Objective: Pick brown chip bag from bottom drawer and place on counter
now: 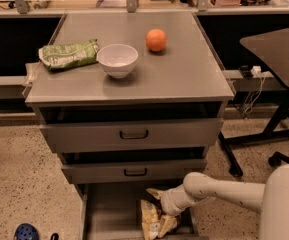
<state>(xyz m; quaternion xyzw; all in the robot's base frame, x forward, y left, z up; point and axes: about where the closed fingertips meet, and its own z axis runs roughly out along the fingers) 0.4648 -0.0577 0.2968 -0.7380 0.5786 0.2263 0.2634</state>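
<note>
The brown chip bag (pixel 154 220) lies crumpled on the right side of the floor of the open bottom drawer (pixel 109 209), tan-yellow with pale patches. My gripper (pixel 156 195) reaches in from the lower right on a white arm. It sits just above the bag's top edge, under the front of the middle drawer. Whether it touches the bag is unclear. The counter (pixel 184 74) is the grey top of the cabinet, above.
On the counter stand a white bowl (pixel 117 60), an orange (pixel 156 39) and a green chip bag (pixel 68 55). The two upper drawers (pixel 131 134) stick out slightly. A dark side table (pixel 279 46) stands at right, a blue shoe (pixel 26 232) on the floor at left.
</note>
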